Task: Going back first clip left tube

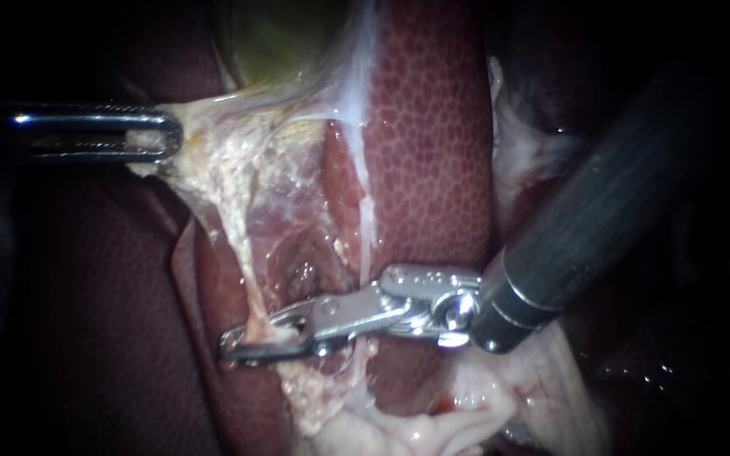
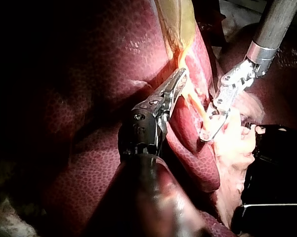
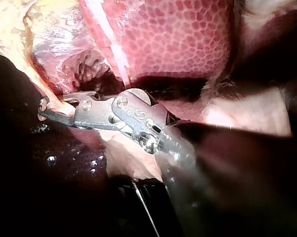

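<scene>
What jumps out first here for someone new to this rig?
The bright metal tip of the right instrument stands out first, low in the middle of the endoscope view. It reaches across the mottled red liver to the thin, pale left tube. Next is the left instrument at the upper left, its jaws shut on pale membrane, which is stretched taut towards that side.

Surgical bench lab: bare liver (image 1: 433, 127), gallbladder (image 1: 285, 42) under endoscope light; left instrument (image 1: 166, 139), right instrument (image 1: 234, 344) at tissue (image 1: 238, 169).
</scene>
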You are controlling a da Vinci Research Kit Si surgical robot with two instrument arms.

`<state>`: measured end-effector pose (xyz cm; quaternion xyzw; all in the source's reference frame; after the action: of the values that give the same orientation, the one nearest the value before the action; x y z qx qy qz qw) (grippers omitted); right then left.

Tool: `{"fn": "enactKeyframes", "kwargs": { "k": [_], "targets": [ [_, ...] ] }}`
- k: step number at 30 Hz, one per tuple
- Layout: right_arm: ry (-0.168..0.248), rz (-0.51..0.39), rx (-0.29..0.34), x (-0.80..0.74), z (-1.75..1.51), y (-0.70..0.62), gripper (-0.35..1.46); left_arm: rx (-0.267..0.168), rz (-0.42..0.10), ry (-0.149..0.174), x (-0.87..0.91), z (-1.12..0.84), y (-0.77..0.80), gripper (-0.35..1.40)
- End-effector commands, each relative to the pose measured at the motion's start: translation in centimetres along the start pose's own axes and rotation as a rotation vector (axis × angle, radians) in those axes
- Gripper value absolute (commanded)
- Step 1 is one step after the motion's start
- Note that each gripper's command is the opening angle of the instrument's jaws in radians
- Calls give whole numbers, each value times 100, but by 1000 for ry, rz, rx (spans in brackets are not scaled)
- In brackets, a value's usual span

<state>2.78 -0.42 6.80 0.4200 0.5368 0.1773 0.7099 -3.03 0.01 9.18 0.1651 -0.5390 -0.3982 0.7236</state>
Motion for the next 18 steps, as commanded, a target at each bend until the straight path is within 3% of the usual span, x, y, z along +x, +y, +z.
{"fn": "enactKeyframes", "kwargs": {
  "k": [1, 8, 11, 12, 14, 18],
  "targets": [
    [0, -1, 0, 0, 0, 0, -35, 1, 1, 0, 0, 0, 0, -35],
    [-9, -1, 21, 0, 1, -2, -35, 1, 1, 0, 0, 0, 0, -35],
    [54, -7, 48, 3, 5, -2, 35, 1, 1, 0, 0, 0, 0, -35],
    [71, -25, 51, 5, 7, 0, 47, 1, 1, 0, 0, 0, 0, -35],
    [90, -50, 50, 8, 13, 5, 57, 1, 1, 0, 0, 0, 0, -35],
    [91, -91, 39, 7, 12, 11, 60, 1, 1, 0, 0, -1, 0, -35]
  ]
}}
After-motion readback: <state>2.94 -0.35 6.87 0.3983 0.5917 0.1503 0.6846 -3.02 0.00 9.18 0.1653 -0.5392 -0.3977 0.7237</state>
